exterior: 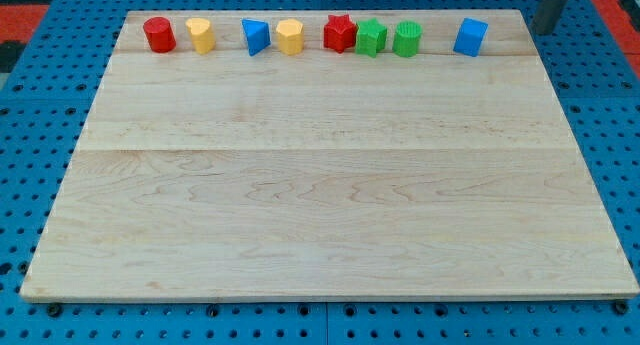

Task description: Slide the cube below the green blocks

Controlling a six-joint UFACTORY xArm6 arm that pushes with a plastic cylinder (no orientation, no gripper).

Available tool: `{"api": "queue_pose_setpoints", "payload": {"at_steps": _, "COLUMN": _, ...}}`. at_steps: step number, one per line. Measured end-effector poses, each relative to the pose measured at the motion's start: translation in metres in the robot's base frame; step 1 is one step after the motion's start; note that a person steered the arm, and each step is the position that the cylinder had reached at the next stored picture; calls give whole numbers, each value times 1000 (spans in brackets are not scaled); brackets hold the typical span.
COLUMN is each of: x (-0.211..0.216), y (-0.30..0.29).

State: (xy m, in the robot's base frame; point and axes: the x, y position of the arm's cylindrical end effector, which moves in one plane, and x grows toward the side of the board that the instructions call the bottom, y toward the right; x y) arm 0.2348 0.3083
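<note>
Approach is the step we judge to be in hand: nothing on the worktop (330,215) has been touched for this task yet, as far as the lie of the blocks tells us. The blue cube (470,36) sits near the view's top edge, to the view's right of the green cylinder (406,39) and clear of it, with a gap between them. The green star (371,37) stands just to the view's left of the green cylinder, and the red star (339,32) touches or nearly touches the green star. We see only a dark rod (551,7) at the view's top right, beyond the cube and off the worktop; our tip is not clearly shown, so we cannot tell exactly where it ends. Our end effector is a bare rod, so it has no jaws and holds nothing. The next move, we judge, calls for bringing the tip round to the cube's upper right side, then pushing it down and leftward until it rests below the green pair. The cube looks small, tilted slightly, with a lighter top face.
</note>
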Motion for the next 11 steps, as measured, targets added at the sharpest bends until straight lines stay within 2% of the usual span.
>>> {"api": "queue_pose_setpoints", "payload": {"at_steps": 1, "x": 0, "y": 4}}
{"api": "queue_pose_setpoints", "payload": {"at_steps": 2, "x": 23, "y": 6}}
{"api": "queue_pose_setpoints", "payload": {"at_steps": 4, "x": -4, "y": -27}}
{"api": "queue_pose_setpoints", "payload": {"at_steps": 5, "x": -5, "y": -68}}
{"api": "queue_pose_setpoints", "payload": {"at_steps": 6, "x": 14, "y": -122}}
{"api": "queue_pose_setpoints", "payload": {"at_steps": 7, "x": 64, "y": -201}}
{"api": "queue_pose_setpoints", "payload": {"at_steps": 8, "x": 82, "y": -181}}
{"api": "queue_pose_setpoints", "payload": {"at_steps": 9, "x": 84, "y": -129}}
{"api": "queue_pose_setpoints", "payload": {"at_steps": 10, "x": 134, "y": -134}}
{"api": "queue_pose_setpoints", "payload": {"at_steps": 11, "x": 140, "y": -225}}
